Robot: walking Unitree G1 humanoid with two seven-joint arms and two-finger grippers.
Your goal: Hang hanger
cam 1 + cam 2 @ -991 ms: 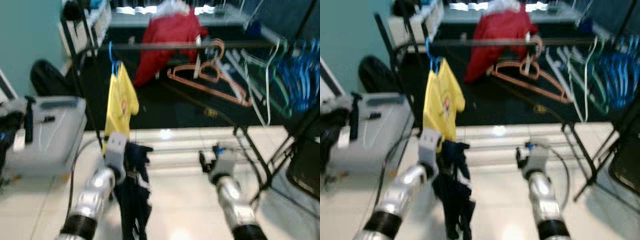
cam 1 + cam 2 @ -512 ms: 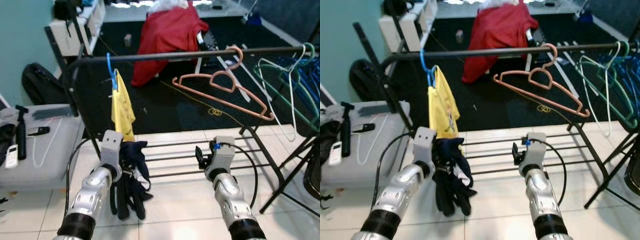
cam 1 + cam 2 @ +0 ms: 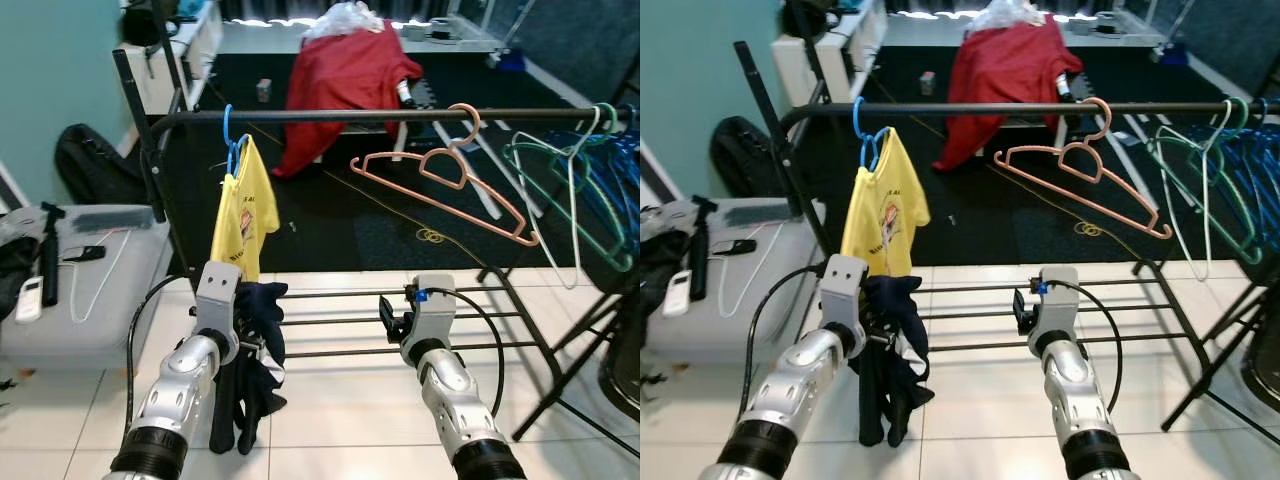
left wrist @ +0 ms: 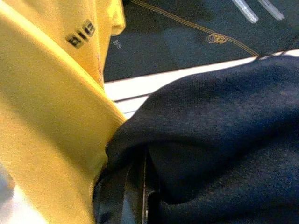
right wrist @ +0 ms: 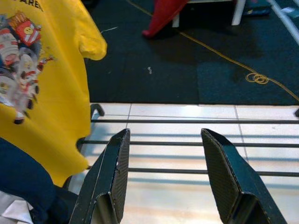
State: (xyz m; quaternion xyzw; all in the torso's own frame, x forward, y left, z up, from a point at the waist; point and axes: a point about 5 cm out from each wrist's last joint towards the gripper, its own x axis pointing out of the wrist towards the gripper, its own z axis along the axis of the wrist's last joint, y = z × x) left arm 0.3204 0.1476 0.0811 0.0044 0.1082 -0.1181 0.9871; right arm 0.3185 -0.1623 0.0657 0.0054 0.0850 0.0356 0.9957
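Both arms sit nearer now; left gripper clutches a dark navy garment, right gripper spread wide beside the black rail.

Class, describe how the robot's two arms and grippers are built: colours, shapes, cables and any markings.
Both forearms are shiny silver ribbed cylinders ending in black cuffs, each topped by a boxy grey wrist block. The left gripper and right gripper have long flat black fingers with textured inner faces. A black cable loops from each wrist, and a small blue spot marks the right wrist block.

Black rail: yellow shirt, pink hanger, green hangers.
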